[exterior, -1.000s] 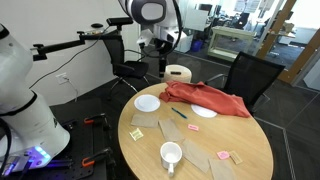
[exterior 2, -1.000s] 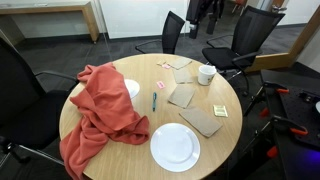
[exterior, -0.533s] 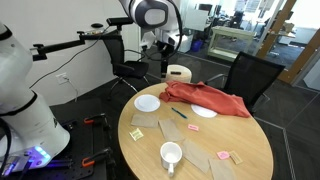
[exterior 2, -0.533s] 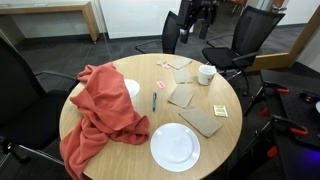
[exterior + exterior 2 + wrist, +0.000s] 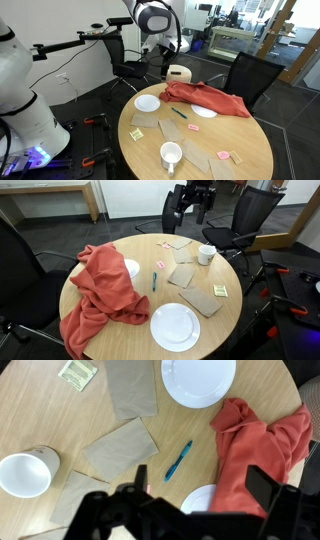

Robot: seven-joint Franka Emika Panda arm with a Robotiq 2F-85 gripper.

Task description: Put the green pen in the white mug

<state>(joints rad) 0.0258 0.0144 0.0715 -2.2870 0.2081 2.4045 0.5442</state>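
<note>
The green pen (image 5: 178, 460) lies flat on the round wooden table, next to the red cloth (image 5: 260, 445); it shows in both exterior views (image 5: 179, 113) (image 5: 155, 280). The white mug (image 5: 25, 473) stands upright and empty near the table edge, also in both exterior views (image 5: 171, 155) (image 5: 206, 253). My gripper (image 5: 203, 482) is open and empty, high above the table, looking down on it. In both exterior views the gripper (image 5: 160, 64) (image 5: 189, 204) hangs high over the table, well away from pen and mug.
Two white plates (image 5: 198, 378) (image 5: 197, 498), one partly under the cloth. Several brown paper pieces (image 5: 120, 448) and a yellow-green note (image 5: 77, 372) lie on the table (image 5: 40, 410). Black chairs (image 5: 250, 75) and a beige stool (image 5: 178, 73) stand around it.
The arm has shifted a little lower and sideways over the table. Pen, mug and the other things have not moved.
</note>
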